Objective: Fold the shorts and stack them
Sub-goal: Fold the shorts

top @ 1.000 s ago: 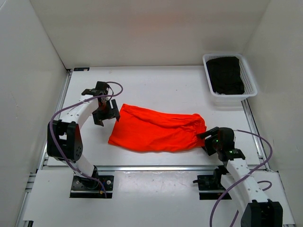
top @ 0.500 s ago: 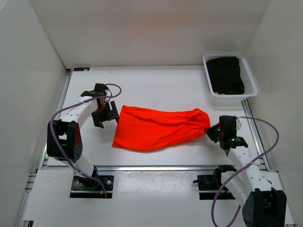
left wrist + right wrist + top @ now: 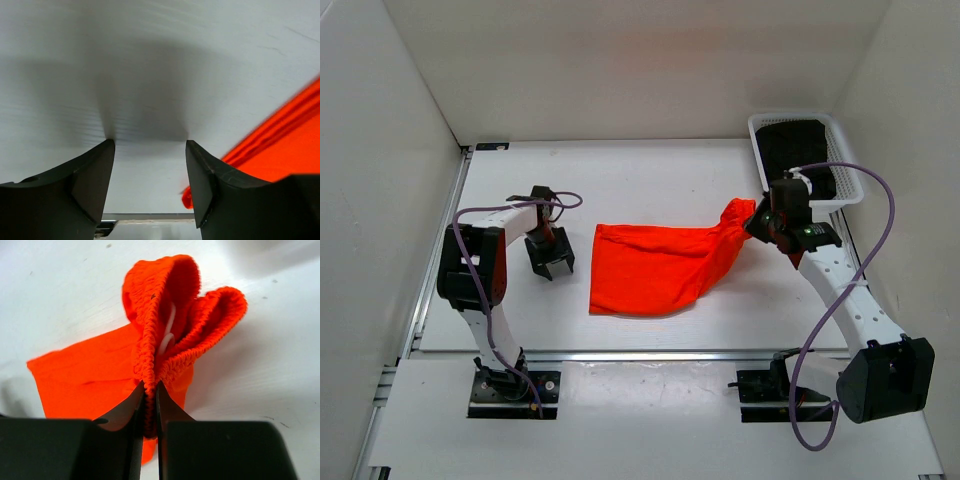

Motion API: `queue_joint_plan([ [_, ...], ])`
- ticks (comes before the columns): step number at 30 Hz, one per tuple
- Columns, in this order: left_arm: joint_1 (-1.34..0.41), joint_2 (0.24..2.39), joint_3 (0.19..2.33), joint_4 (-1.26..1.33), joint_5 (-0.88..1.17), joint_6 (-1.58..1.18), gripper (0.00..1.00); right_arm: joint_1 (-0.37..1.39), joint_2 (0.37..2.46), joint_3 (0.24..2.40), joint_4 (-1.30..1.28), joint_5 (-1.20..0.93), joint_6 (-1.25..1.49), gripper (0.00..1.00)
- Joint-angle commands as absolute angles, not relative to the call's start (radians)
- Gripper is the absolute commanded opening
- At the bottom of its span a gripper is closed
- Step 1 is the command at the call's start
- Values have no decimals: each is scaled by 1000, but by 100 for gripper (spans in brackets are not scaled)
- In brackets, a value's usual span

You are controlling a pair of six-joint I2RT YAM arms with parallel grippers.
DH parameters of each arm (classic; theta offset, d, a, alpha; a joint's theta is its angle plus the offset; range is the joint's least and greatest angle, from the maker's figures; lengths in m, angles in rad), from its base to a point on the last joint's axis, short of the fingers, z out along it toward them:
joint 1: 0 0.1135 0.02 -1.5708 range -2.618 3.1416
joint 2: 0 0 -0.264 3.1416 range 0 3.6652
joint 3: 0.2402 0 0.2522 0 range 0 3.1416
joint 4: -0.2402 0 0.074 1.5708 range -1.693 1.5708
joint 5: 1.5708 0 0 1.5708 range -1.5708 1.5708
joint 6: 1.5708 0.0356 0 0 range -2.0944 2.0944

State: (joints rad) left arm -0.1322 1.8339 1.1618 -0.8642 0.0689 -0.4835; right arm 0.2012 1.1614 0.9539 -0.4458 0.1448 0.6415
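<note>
Plainly thin and limp, the shorts (image 3: 655, 270) are one bright orange-red piece of matte fabric. They lie mostly flat at the middle of the worktop (image 3: 650, 180), with their right end drawn up off the surface toward the basket. That raised end is the ribbed elastic waistband (image 3: 150, 300), bunched into two rounded folds with a loop of white drawstring (image 3: 167, 337) showing between them.

The right end effector (image 3: 150, 390) has its two dark fingers pinched to a narrow slit on that waistband, the cloth sandwiched between them. The left end effector (image 3: 150, 145) hangs over bare worktop near the shorts' left edge but apart from it. Its two black, curved fingers are spread wide with nothing between them, and a blurred strip of orange cloth shows off to its right side.

One white plastic basket (image 3: 790, 116) with latticed walls sits at the far right corner, holding one dark folded garment (image 3: 800, 140).

Two arms stand at the near edge. The worktop is smooth matte white with a metal rail (image 3: 650, 354) along its near side. Plain white walls close it in on the left, back and right.
</note>
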Motion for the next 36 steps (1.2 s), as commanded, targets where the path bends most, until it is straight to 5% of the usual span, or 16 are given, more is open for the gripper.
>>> queue_joint_plan([
  [1, -175, 1851, 1199, -812, 161, -509, 69, 267, 1164, 1048, -478, 199, 546, 0],
  [13, -255, 1927, 1243, -802, 201, -529, 65, 705, 1305, 1288, -571, 377, 528, 0],
  [23, -264, 1936, 1241, -802, 192, -538, 67, 1100, 1813, 1673, -637, 535, 480, 0],
  [26, -226, 1890, 1229, -802, 192, -538, 82, 1141, 1901, 1842, -701, 525, 471, 55],
  [27, -191, 1853, 1229, -814, 192, -525, 86, 1141, 1872, 1832, -668, 514, 462, 82],
  [29, -154, 1824, 1253, -876, 141, -502, 95, 1132, 1731, 1682, -528, 488, 453, 91],
  [32, -81, 1772, 1324, -951, 111, -476, 95, 1049, 1557, 1487, -480, 469, 509, 91],
  [36, -46, 1706, 1394, -995, 57, -451, 92, 898, 1390, 1255, -521, 430, 639, 81],
])
